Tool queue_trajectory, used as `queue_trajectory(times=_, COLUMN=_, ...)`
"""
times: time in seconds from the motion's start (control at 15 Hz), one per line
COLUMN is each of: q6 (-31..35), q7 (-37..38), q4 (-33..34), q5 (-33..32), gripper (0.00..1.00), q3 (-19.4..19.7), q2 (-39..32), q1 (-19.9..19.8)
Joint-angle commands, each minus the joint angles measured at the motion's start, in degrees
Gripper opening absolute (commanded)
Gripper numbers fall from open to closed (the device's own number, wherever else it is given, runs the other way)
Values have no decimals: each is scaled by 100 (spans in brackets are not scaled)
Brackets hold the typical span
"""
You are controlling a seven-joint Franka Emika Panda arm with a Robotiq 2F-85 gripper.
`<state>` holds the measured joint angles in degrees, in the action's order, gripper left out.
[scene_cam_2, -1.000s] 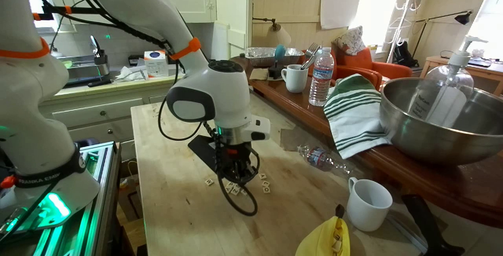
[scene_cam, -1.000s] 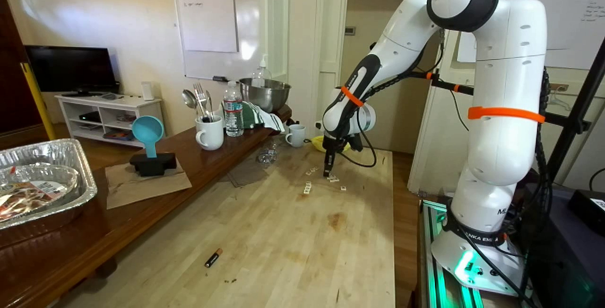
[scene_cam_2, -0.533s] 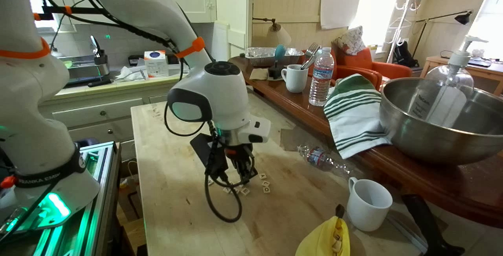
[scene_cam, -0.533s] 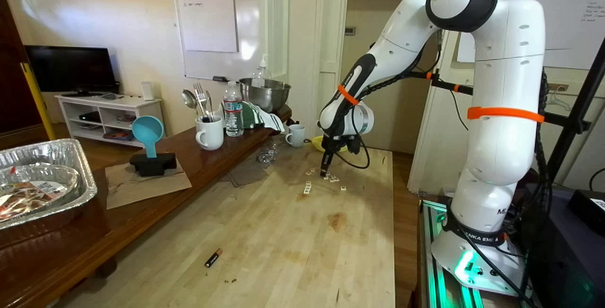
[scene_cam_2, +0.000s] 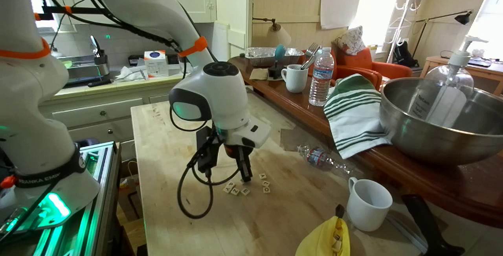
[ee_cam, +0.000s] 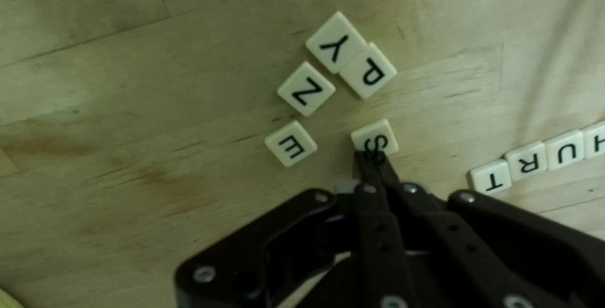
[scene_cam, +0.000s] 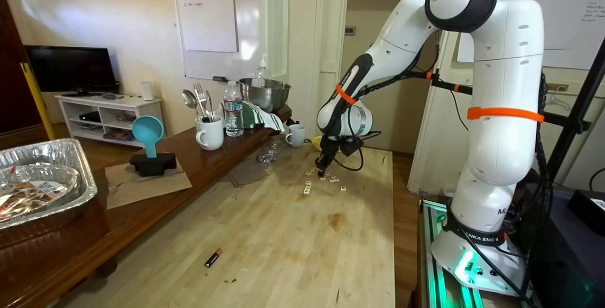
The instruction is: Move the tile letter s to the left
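In the wrist view, the hand (ee_cam: pixel 371 154) is clenched and the S tile (ee_cam: pixel 375 133) is partly covered by it; contact cannot be judged. On the tabletop (ee_cam: pixel 142 86), the S tile is set between the E tile (ee_cam: pixel 290 143) and a row of tiles (ee_cam: pixel 520 159). Farther off, the Z tile (ee_cam: pixel 302 82) is seen, then the touching P tile (ee_cam: pixel 361 74) and Y tile (ee_cam: pixel 339 29).

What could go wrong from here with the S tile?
The shut gripper has its tips over the edge of the S tile in the wrist view, so a push might slip off or spin the tile. The E tile and P tile lie nearby; a stray sweep might knock either.
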<state>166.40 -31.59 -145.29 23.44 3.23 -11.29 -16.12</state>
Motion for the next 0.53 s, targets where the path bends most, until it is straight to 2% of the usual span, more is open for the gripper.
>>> queue_trajectory(times=0.0, q6=212, q7=906, q4=60, q5=-40, gripper=0, q3=143, q2=-249, q1=240)
queue_trajectory(times=0.27, q6=209, q7=1899, q4=29, q5=-285, gripper=0, q3=391, q2=-246, q1=467)
queue_trajectory(times=0.47, q6=-42, q7=2174, q4=-3, q5=-399, gripper=0, q3=494, q2=12, q1=525)
